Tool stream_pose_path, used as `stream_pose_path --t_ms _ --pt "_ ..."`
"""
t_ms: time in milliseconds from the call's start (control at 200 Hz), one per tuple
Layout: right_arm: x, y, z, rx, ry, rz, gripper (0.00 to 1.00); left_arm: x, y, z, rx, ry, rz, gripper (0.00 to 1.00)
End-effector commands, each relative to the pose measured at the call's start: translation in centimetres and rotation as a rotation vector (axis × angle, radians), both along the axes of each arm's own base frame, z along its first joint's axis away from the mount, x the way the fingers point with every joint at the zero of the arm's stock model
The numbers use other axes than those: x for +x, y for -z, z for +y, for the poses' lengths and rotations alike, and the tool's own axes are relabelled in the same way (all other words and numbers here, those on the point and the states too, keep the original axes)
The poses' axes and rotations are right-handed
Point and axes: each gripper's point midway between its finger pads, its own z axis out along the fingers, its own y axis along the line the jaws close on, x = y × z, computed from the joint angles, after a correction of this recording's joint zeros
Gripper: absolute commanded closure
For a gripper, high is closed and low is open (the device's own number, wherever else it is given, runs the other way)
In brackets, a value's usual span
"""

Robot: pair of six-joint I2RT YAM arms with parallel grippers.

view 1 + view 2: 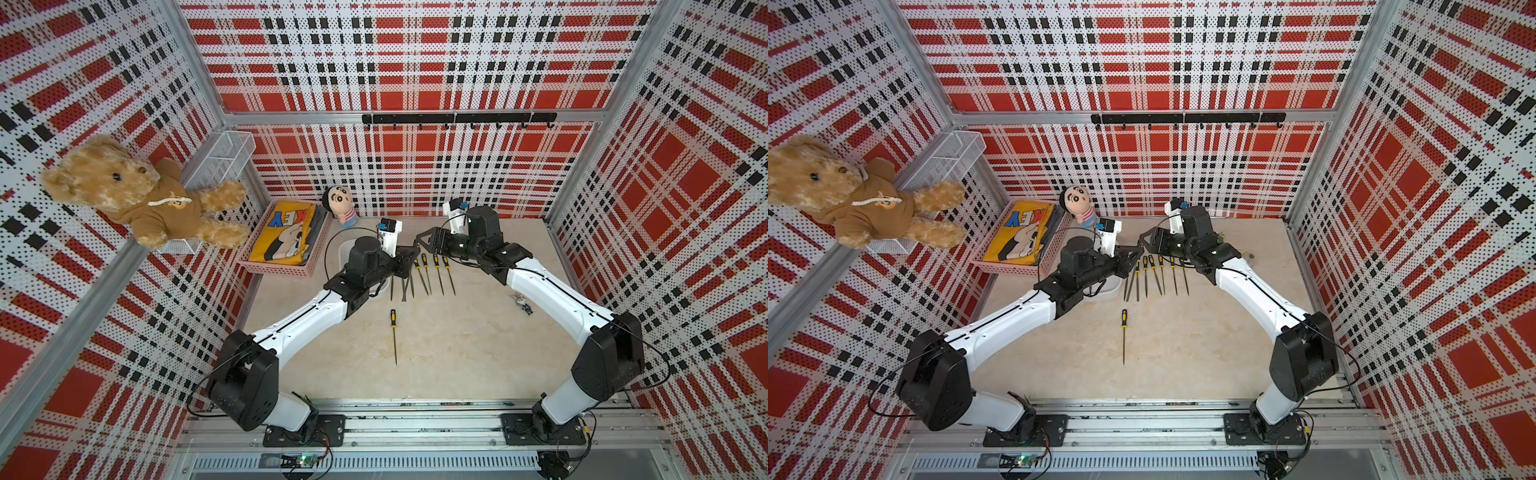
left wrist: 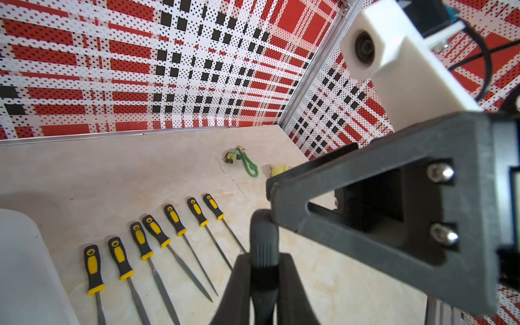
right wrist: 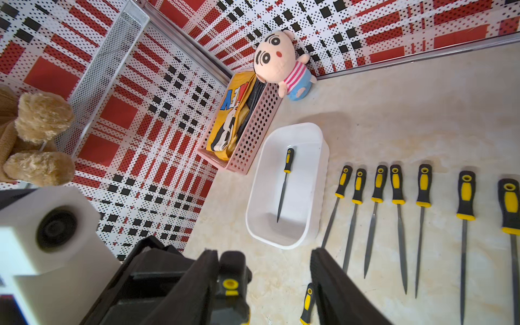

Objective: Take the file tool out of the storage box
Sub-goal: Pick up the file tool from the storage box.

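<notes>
Black is the handle gripped by the left tool (image 2: 264,261): its fingers are shut tight on the held file (image 2: 264,233), which is held up off the table (image 2: 140,174). The right tool (image 3: 263,253) is set at the far end of that same handle, tip to tip with the left tool. Its jaws are set partly apart, with the handle's yellow-ringed end between them. One finger seems to be touching the handle, but this cannot be told for sure. The storage box (image 3: 301,174) is placed on the table just beside the left tool, on the side away from the right tool, and is mostly hidden under the left arm in both top views. A second file (image 3: 284,180) is seen lying flat inside the box. A row of files (image 2: 156,230) is laid out on the table below both tools, next to the box. A lone file (image 1: 392,332) is seen on the table nearer the arm bases, well apart from both tools.
</notes>
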Motion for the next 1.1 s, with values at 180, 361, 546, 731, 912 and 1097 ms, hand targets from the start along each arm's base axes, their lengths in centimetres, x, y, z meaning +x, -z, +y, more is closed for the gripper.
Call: stream_pose_path --t_ms 180,361,546,731,912,1097 --pt "-0.9 0.4 1.2 0.019 -0.047 0.013 0.49 -0.2 -1.3 -1.7 -0.008 0.026 -0.046 1.0" --pt "-1.3 0.9 0.9 0.023 -0.043 0.026 0.69 0.2 -1.3 -1.7 0.005 0.013 -0.051 1.0" --pt "-1.7 1.7 0.6 0.0 -0.041 0.042 0.71 0.4 -1.4 -1.4 0.011 0.001 -0.053 1.0" --pt "-1.3 1.5 -0.3 -0.025 0.013 0.03 1.0 0.7 -1.2 -1.4 0.007 -0.014 -0.04 0.76" --pt "0.0 1.7 -2.5 -0.12 0.065 0.018 1.0 2.1 0.4 0.3 0.053 -0.122 0.013 0.47" --pt "1.3 5.1 -4.9 -0.226 0.074 0.098 1.0 2.9 1.6 3.6 0.074 -0.243 0.04 0.28"
